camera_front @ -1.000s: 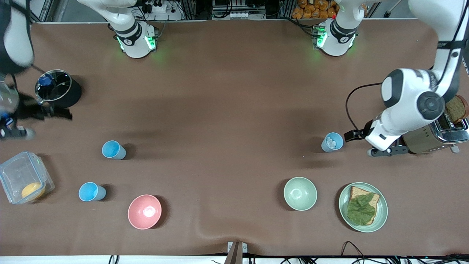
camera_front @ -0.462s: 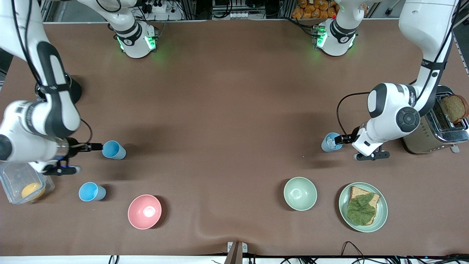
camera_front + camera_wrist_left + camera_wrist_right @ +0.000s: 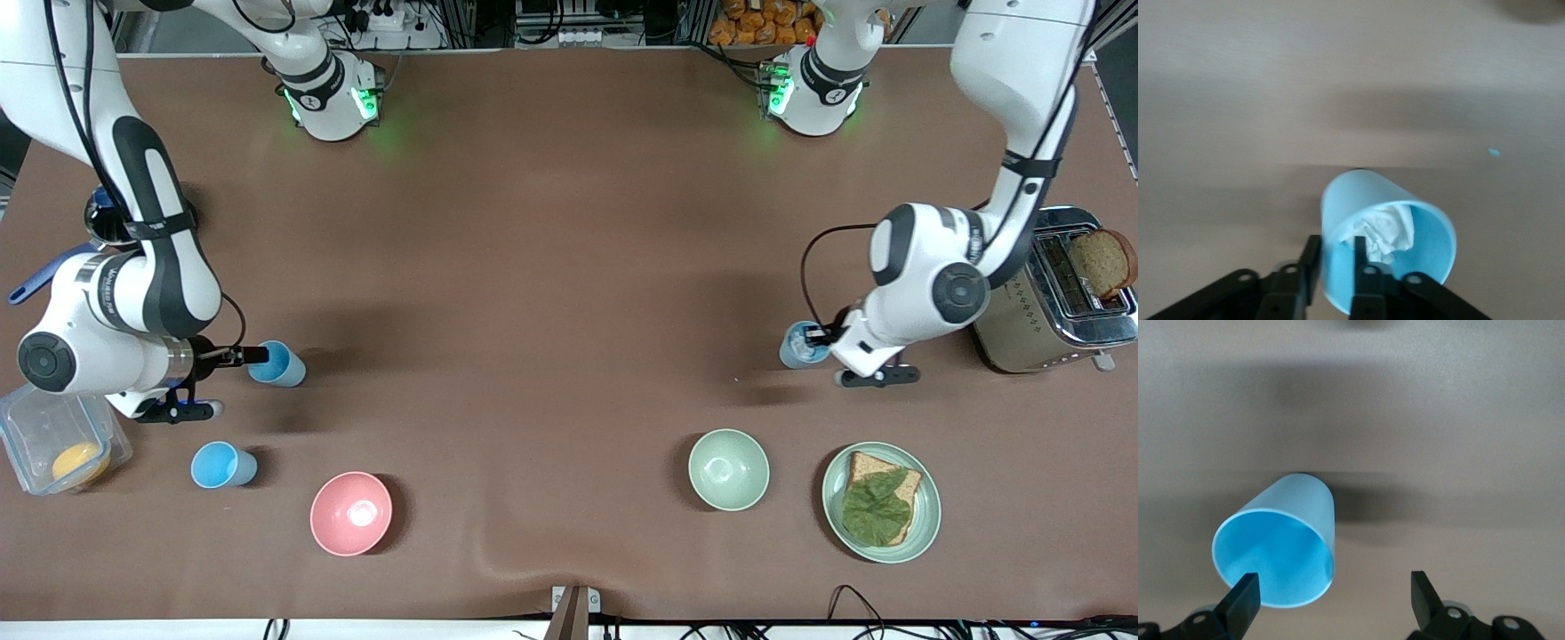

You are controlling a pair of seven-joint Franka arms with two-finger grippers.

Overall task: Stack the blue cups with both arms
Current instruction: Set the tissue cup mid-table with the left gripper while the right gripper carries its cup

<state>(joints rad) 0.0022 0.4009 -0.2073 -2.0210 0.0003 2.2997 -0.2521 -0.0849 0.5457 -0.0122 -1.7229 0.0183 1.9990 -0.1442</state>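
Three blue cups stand on the brown table. One cup [image 3: 797,351], with crumpled white tissue in it [image 3: 1388,230], stands near the toaster. My left gripper [image 3: 813,336] [image 3: 1336,243] is closing on its rim wall, one finger inside and one outside. A second, empty cup [image 3: 277,364] [image 3: 1281,540] stands toward the right arm's end. My right gripper [image 3: 256,356] [image 3: 1331,587] is open wide at its rim, with one fingertip [image 3: 1245,590] over the mouth and the other off to the side over the table. The third cup [image 3: 222,465] stands free, nearer the front camera.
A pink bowl [image 3: 351,513] and a pale green bowl [image 3: 728,468] sit near the front edge. A plate [image 3: 925,524] holds bread and lettuce. A toaster [image 3: 1022,324] stands beside the left arm. A clear box [image 3: 44,427] and a black pot [image 3: 100,222] are by the right arm.
The right arm swung in from the table's end and brought its gripper to the empty cup's rim. The left gripper moved onto the tissue cup's wall.
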